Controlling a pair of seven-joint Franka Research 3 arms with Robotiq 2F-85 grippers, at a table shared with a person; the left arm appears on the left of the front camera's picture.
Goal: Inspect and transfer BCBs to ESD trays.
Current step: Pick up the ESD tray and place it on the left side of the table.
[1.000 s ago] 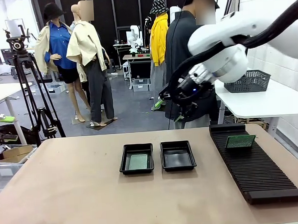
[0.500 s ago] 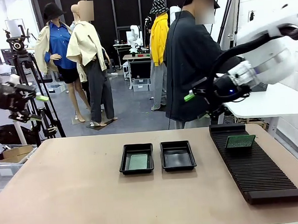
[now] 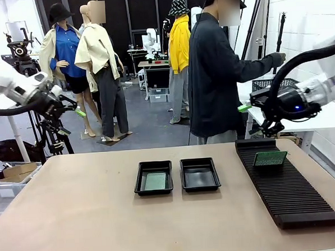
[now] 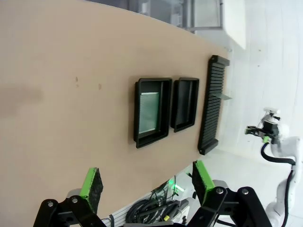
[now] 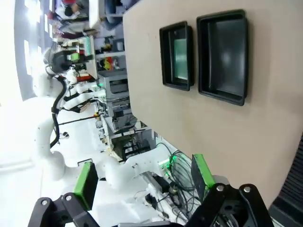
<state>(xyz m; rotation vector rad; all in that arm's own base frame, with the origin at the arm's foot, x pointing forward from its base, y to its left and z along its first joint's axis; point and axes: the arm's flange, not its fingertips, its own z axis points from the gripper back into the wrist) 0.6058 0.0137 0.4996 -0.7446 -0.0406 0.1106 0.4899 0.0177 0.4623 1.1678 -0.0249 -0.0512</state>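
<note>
The tan worktop (image 3: pixel 77 220) is spreading out in front of me, and beyond its far edge, at about 1 o'clock, a person (image 3: pixel 216 83) in a dark top is standing side-on, reaching an arm out towards 3 o'clock. Along the 3 o'clock side of the worktop a long black ribbed rack (image 3: pixel 289 192) is lying, running from the far edge towards me. At the centre two black ESD trays are sitting just beside each other, the left tray (image 3: pixel 139 180) at 9 o'clock of the right tray (image 3: pixel 183 175). The left claw (image 3: pixel 72 122) is hanging in the air off the 9 o'clock edge, well above the surface, its green-padded fingers standing apart and gripping nothing. The right claw (image 3: pixel 248 120) is hovering past the rack's far end at 3 o'clock, its fingers likewise spread wide and bare. One BCB (image 3: pixel 156 181) is lying flat inside the left tray; another BCB (image 3: pixel 270 158) is standing on edge in the rack's slots near its far end.
</note>
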